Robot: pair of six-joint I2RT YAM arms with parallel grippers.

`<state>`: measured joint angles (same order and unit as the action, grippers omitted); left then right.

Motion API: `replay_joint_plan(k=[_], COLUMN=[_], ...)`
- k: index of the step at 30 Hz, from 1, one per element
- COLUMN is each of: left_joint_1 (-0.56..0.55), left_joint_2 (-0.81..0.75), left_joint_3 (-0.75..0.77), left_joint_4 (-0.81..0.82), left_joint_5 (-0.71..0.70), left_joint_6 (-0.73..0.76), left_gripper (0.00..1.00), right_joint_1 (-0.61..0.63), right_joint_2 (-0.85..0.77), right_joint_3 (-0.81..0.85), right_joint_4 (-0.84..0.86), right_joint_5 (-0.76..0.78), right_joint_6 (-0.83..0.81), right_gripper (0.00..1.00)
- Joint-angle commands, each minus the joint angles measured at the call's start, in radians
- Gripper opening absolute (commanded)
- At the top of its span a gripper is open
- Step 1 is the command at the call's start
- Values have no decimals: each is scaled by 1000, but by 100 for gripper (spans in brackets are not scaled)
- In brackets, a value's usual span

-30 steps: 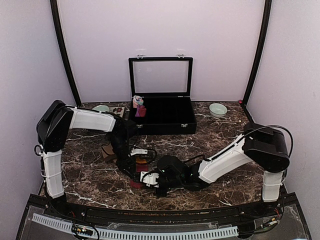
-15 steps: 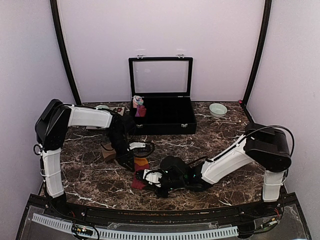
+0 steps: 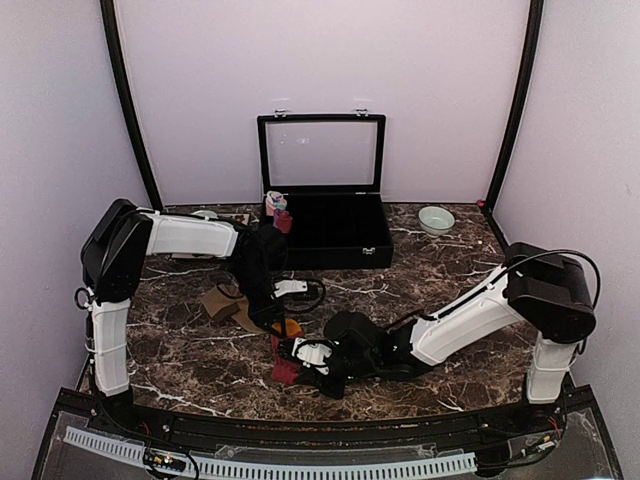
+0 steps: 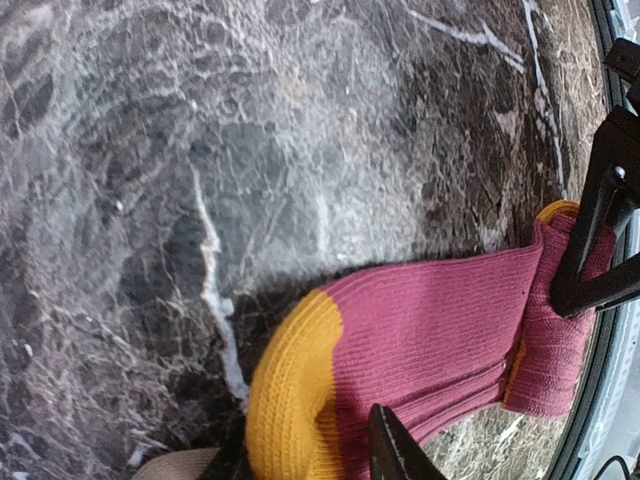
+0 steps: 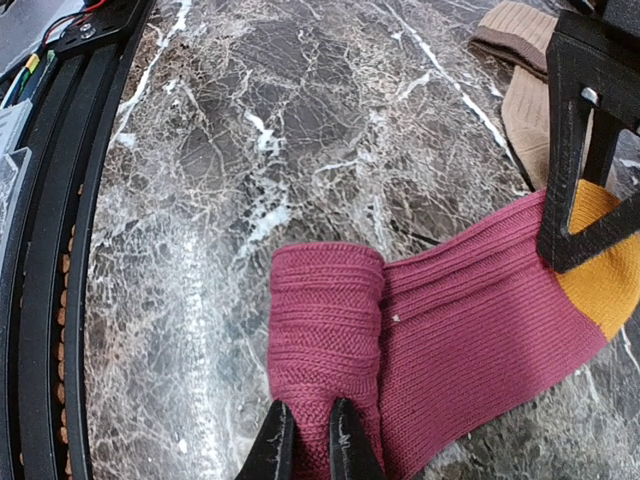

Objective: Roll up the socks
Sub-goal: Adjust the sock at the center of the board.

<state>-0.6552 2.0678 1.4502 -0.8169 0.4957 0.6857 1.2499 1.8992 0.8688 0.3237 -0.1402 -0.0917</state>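
Note:
The red-maroon sock [image 5: 470,330] lies on the marble with its cuff end rolled into a thick bundle [image 5: 325,340]. My right gripper [image 5: 308,440] is shut on that roll, its two fingers pinching the fabric. The sock's orange toe [image 4: 290,400] curls upward where my left gripper [image 3: 283,325] is partly open around it. Both left fingers show in the left wrist view. The sock stretches between both grippers near the table's front [image 3: 285,372]. A tan-brown sock [image 3: 225,305] lies flat just left of the left gripper, and its ribbed end [image 5: 520,60] shows in the right wrist view.
A black case [image 3: 325,240] with its glass lid up stands at the back, a pink and light-blue bundle [image 3: 277,208] at its left corner. A pale green bowl [image 3: 436,219] sits back right. The black front rail [image 5: 60,200] runs close to the roll.
Both grippers have shifted slightly right with the red sock between them. The left arm has swung off the tan sock, which now shows more fully.

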Motion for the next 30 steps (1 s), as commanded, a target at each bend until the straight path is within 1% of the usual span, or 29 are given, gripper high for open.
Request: replay_joint_plan(k=[1, 2, 3, 5, 6, 12, 17, 21, 25, 26, 30], left_joint_1=[5, 5, 4, 0, -4, -28, -43, -55, -55, -55, -50], left_joint_2=[-52, -51, -48, -35, -28, -20, -19, -10, -8, -8, -11], left_joint_3=[-54, -58, -60, -52, -48, -22, 9, 32, 36, 33, 0], left_joint_4=[19, 30, 37, 39, 41, 58, 66, 94, 126, 128, 148], left_joint_5=[0, 8, 18, 39, 43, 73, 87, 74, 61, 53, -29], left_joint_6=[-7, -11, -12, -7, -4, 9, 22, 27, 18, 15, 9], left_gripper=[35, 31, 25, 7, 0, 0, 0, 0, 0, 1, 15], right_joint_1=[4, 4, 5, 3, 4, 5, 5, 5, 2, -1, -19], right_joint_2=[123, 131, 137, 151, 156, 156, 159, 170, 217, 232, 286], right_joint_3=[6, 18, 30, 57, 67, 76, 61, 47, 65, 70, 75], right_joint_4=[-366, -370, -376, -395, -403, -417, -421, -414, -419, -418, -404], right_joint_5=[-20, -23, -25, -25, -25, -33, -46, -74, -117, -130, -176], right_joint_6=[23, 21, 17, 12, 12, 36, 89, 126, 165, 177, 240], right_gripper=[0, 0, 0, 0, 0, 0, 0, 0, 0, 0, 0])
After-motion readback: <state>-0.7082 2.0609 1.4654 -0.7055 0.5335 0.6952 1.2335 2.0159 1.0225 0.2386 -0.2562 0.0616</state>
